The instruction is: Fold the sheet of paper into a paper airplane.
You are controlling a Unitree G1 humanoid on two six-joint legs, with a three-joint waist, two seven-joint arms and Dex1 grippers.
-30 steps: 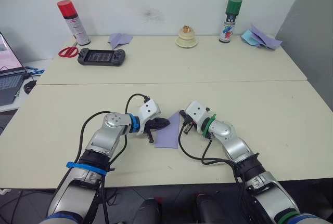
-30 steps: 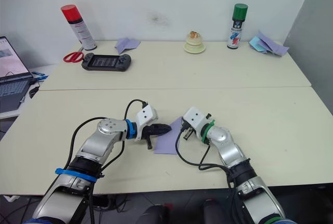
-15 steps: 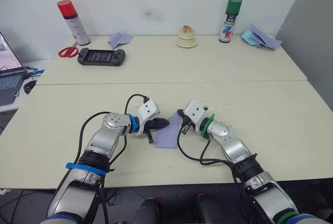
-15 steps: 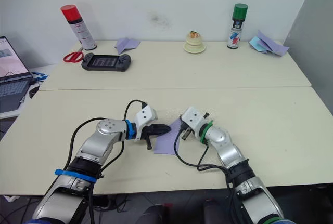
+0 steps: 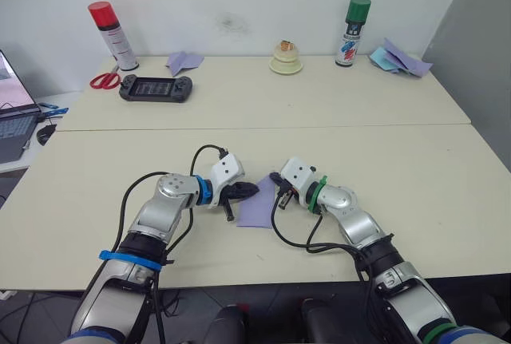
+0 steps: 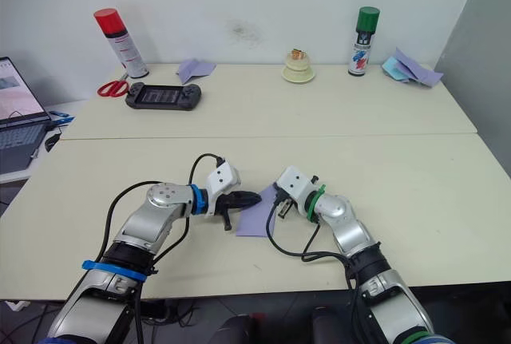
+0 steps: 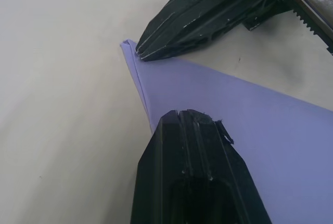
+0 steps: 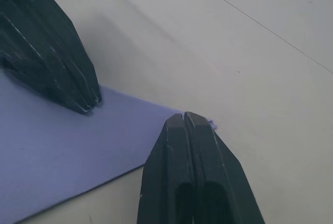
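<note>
We see red can (image 5: pixel 112 34) | scissors (image 5: pixel 103 80) | console (image 5: pixel 155 87) | green can (image 5: pixel 354 31) | laptop (image 5: pixel 14 116) on the bench (image 5: pixel 239 104).

Left gripper (image 7: pixel 190 117): fingers closed, pressed on the paper.
Right gripper (image 7: pixel 143 52): tip set at the pointed corner.
Table (image 7: pixel 57 78): cream.

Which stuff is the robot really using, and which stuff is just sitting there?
Using:
paper
left hand
right hand

Just sitting:
red can
green can
scissors
console
dart
laptop
</note>
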